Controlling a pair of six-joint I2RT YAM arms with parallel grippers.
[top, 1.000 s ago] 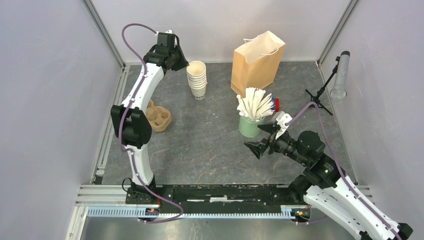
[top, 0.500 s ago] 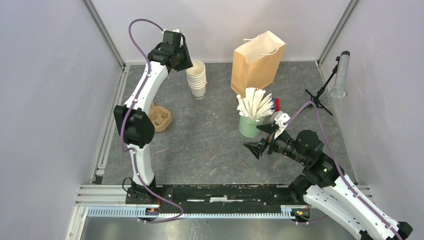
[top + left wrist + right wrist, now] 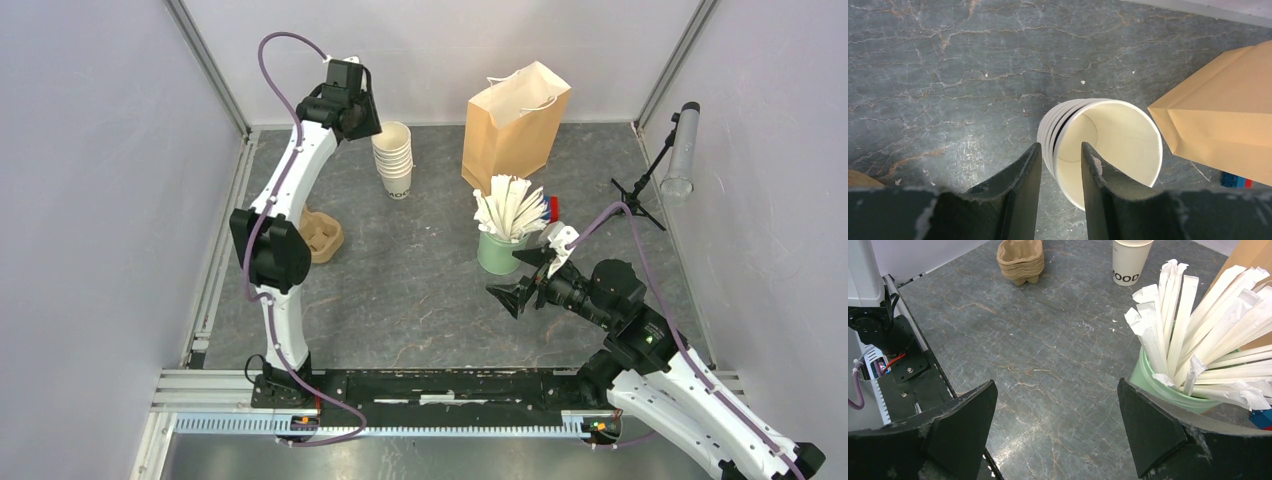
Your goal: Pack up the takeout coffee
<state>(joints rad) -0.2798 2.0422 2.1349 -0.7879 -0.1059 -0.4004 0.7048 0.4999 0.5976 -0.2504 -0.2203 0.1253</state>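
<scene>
Jaws on the left gripper [image 3: 1059, 147] parted by a narrow slot, pinching nothing. Hangs over the stack of lidless cups [image 3: 1113, 145], with the near rim of the top cup showing in the slot between the two fingers [image 3: 1018, 190] and the open mouth of that cup spreading out ahead of them. Contact with the rim: impossible to tell. Just beyond the stack, off to the right of the jaws in the wrist view, a corner of the brown paper bag [image 3: 1223, 135].

Jaws on the right gripper [image 3: 1057, 382] spread fully wide, gripping nothing, with only bare table [image 3: 1048, 330] between them. Just ahead of the finger on the right of that wrist view, the green cup [image 3: 1158, 395] crammed with wrapped white sticks [image 3: 1188, 315]. Well ahead of the other finger, the cardboard cup carrier [image 3: 1020, 260].

No sign of the takeout coffee in any view: no black-lidded cup between, under or near either pair of jaws.

Likely trouble from here:
- Risks lifting two or more nested cups together by closing on that rim, given how tightly the cups are nested.
- Risks tipping the stack toward the bag by pulling sideways, with no steadying at its base.
- May crease the thin paper rim by squeezing hard.
- On the other side, could rake the sticks and topple the green cup by swinging the wide-set jaws toward it.
</scene>
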